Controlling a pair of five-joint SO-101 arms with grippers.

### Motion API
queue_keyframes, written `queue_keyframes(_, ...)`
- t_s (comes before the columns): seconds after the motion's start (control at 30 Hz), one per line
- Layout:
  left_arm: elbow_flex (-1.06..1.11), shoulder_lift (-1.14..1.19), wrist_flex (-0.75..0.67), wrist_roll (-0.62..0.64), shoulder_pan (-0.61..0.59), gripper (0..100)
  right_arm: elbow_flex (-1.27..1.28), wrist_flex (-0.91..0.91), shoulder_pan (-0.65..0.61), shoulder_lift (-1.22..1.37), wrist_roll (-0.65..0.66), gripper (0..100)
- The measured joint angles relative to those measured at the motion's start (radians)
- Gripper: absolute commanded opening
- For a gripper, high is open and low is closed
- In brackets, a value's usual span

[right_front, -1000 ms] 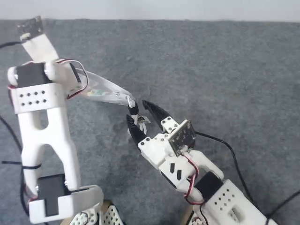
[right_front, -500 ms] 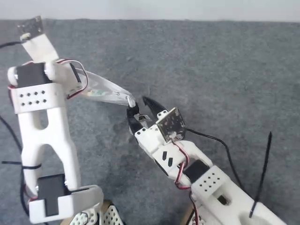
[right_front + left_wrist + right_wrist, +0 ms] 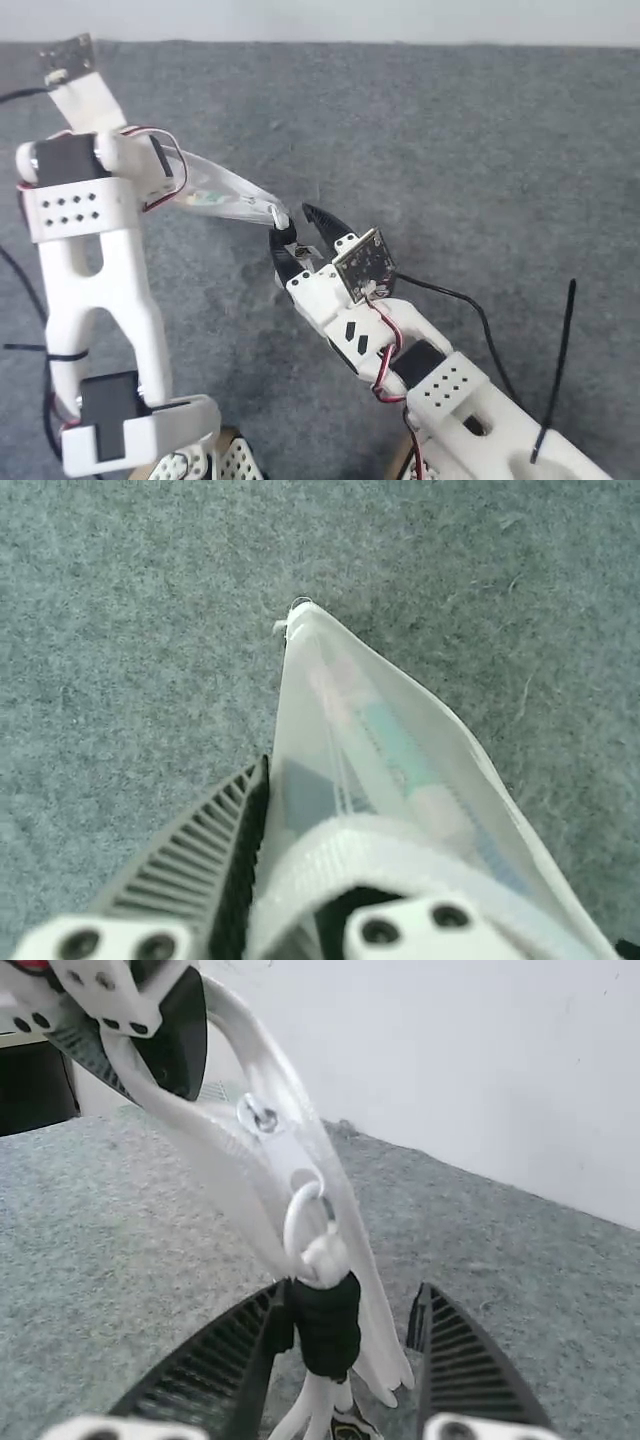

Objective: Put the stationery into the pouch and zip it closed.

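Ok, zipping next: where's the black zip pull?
High view, centre: the zip pull hangs at the translucent white pouch's end, between the right gripper's open fingers.

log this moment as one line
left gripper: shut on pouch | right gripper: open around zipper pull | stationery: inside pouch | pouch: held above table

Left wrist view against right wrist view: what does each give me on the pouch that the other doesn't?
Left wrist view: stationery inside the see-through pouch, which is clamped in the left gripper. Right wrist view: the zipper pull with its black cord end, between the open fingers of the right gripper. Both: the pouch and the grey table.
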Motion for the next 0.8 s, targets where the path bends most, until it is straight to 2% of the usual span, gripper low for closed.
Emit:
queue_keyframes(0.13,0.0,0.0,0.0,0.0,0.0,1,0.0,-0.025,0.0,0.0,0.0,2.6)
queue_keyframes(0.53,0.0,0.0,0.0,0.0,0.0,1,0.0,-0.023,0.006,0.005,0.0,0.6)
queue_keyframes(0.67,0.0,0.0,0.0,-0.006,0.0,2,0.0,0.068,0.003,-0.048,0.0,0.6)
queue_keyframes(0.8,0.0,-0.002,0.0,-0.008,0.0,10,0.0,0.244,-0.002,-0.176,0.086,0.6)
